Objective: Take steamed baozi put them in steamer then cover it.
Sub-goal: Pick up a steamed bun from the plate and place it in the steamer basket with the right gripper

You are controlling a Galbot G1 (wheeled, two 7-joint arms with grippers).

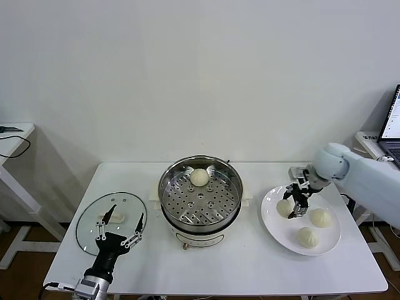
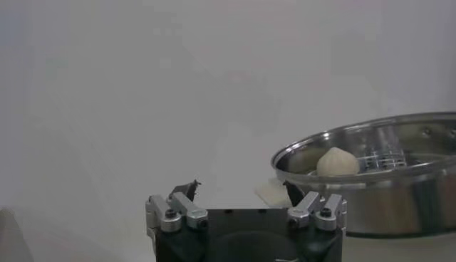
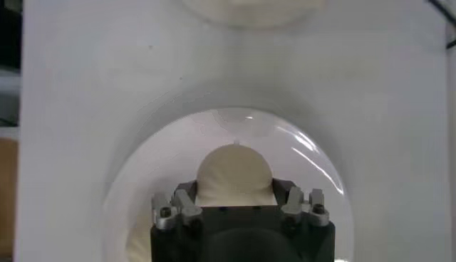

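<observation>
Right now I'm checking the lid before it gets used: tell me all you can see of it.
The lid is a round clear glass disc with a metal rim and a cream handle at its centre. It lies flat on the table, left of the steamer. The open left tool hovers over its near edge; nothing grips it.

Cream-white baozi [image 1: 320, 217] on glossy white plate [image 1: 272, 220]; shiny silver steamer [image 1: 232, 176] (tray dotted with holes); clear, metal-rimmed cover [image 1: 90, 215]; white table [image 1: 250, 262].
</observation>
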